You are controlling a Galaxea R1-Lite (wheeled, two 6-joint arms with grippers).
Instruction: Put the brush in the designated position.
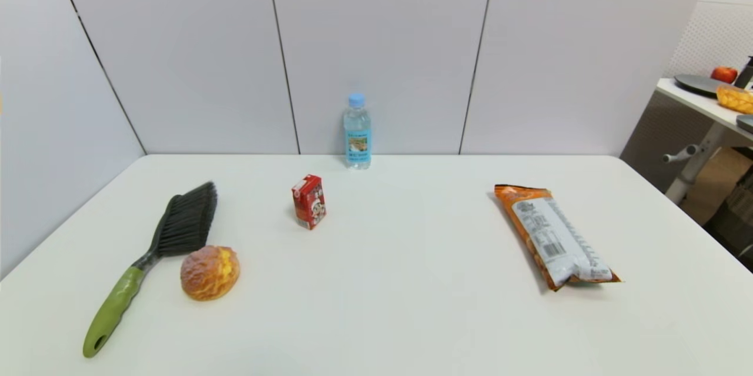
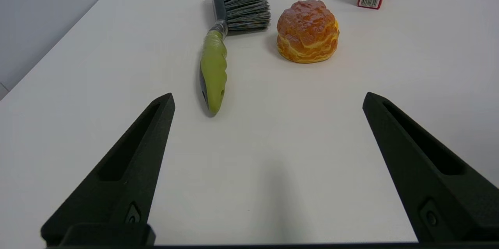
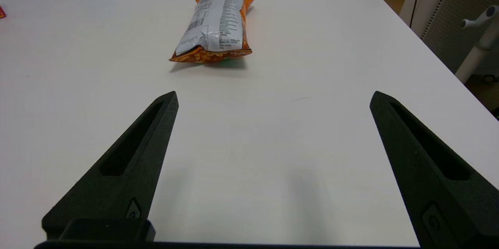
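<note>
Lime-green at the handle and dark at the bristles, the brush [image 1: 154,260] lies flat on the left side of the white desk [image 1: 400,305], its bristle end pointing toward the back wall. A golden bun [image 1: 209,272] sits just beside its head (apart from the bristles, it seems). Near the desk's front edge the left pincer [image 2: 268,101] hangs released, holding nothing, short of the handle's end. Equally released and empty, the right pincer [image 3: 273,99] faces an orange snack bag [image 3: 213,26].
</note>
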